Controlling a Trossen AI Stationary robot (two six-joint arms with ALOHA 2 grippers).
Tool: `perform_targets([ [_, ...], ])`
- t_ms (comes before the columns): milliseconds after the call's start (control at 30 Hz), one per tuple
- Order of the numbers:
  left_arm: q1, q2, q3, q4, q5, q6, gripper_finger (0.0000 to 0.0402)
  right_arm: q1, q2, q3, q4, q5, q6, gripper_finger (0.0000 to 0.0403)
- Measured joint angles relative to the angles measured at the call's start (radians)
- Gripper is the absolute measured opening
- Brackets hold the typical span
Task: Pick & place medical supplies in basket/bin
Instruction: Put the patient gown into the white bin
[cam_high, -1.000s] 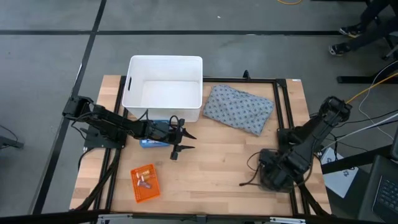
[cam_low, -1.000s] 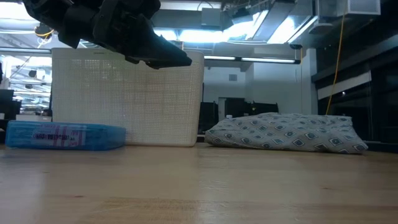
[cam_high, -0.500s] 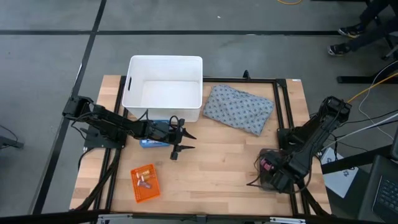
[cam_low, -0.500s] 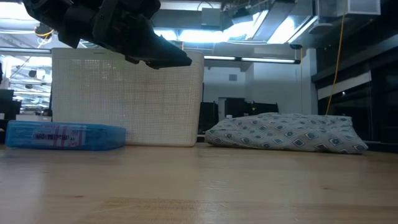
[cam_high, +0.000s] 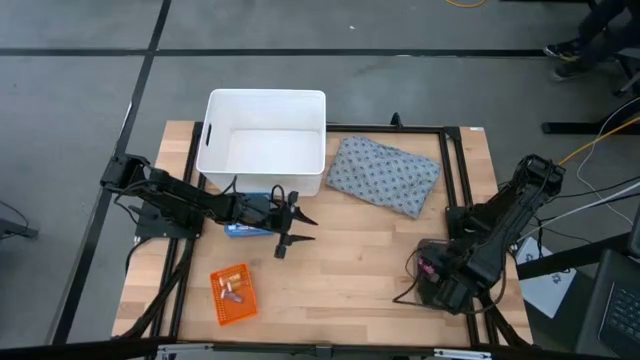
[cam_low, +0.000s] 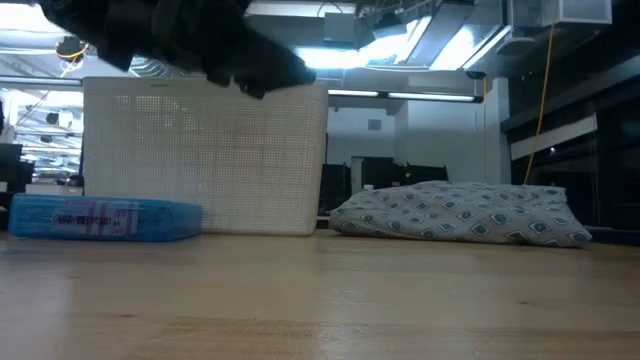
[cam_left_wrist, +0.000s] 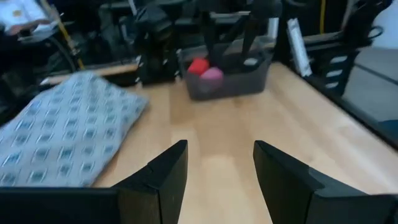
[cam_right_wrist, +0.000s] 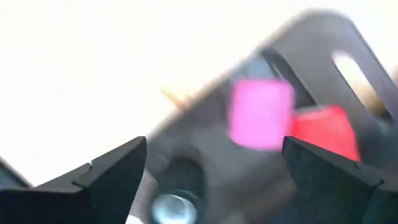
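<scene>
The grey dotted pack (cam_high: 385, 175) lies flat on the table right of the white tub (cam_high: 265, 140). The small dark tray (cam_high: 440, 285) sits near the table's right near corner with a pink roll (cam_high: 428, 268) in it. The right wrist view shows the pink roll (cam_right_wrist: 261, 114) beside a red roll (cam_right_wrist: 323, 132) in the tray (cam_right_wrist: 205, 143). My right gripper (cam_right_wrist: 217, 171) hangs open just above the tray. My left gripper (cam_high: 299, 228) is open above mid-table, pointing toward the tray (cam_left_wrist: 227, 78). The orange basket (cam_high: 233, 294) holds small tan pieces.
A blue wrapped pack (cam_high: 240, 229) lies in front of the tub, under my left arm, and shows in the low view as a blue wrapped pack (cam_low: 105, 218). Bare wood lies between the orange basket and the dark tray. A black frame (cam_high: 455, 170) runs along the table's edges.
My right gripper has drawn back a little from over the dark tray, and the pink roll in it has come into view. My left gripper has shifted slightly up in the low view, where it is now blurred.
</scene>
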Motion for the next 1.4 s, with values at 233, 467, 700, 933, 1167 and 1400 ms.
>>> perform_targets([
  [233,-0.122,0.009,0.165,-0.186,-0.153,0.068,0.0182,0.057,0.0,0.095,0.051,0.388,-0.051,0.0367],
  [467,-0.201,0.059,0.33,-0.347,-0.419,0.118,0.0182,0.097,0.0,0.119,0.062,0.589,-0.118,0.0354],
  [700,-0.171,0.259,0.513,-0.489,-0.581,0.172,0.0187,0.113,0.0,0.119,0.062,0.745,-0.146,0.0352],
  [933,-0.101,0.489,0.753,-0.551,-0.606,0.355,0.022,0.113,0.0,0.119,0.063,0.867,-0.194,0.0352],
  [1167,-0.041,0.672,1.008,-0.761,-0.653,0.449,0.0264,0.113,0.0,0.104,0.065,0.863,-0.222,0.0352],
  [1400,0.02,0.842,1.214,-0.927,-0.682,0.555,0.0281,0.113,0.0,0.058,0.065,0.831,-0.216,0.0352],
])
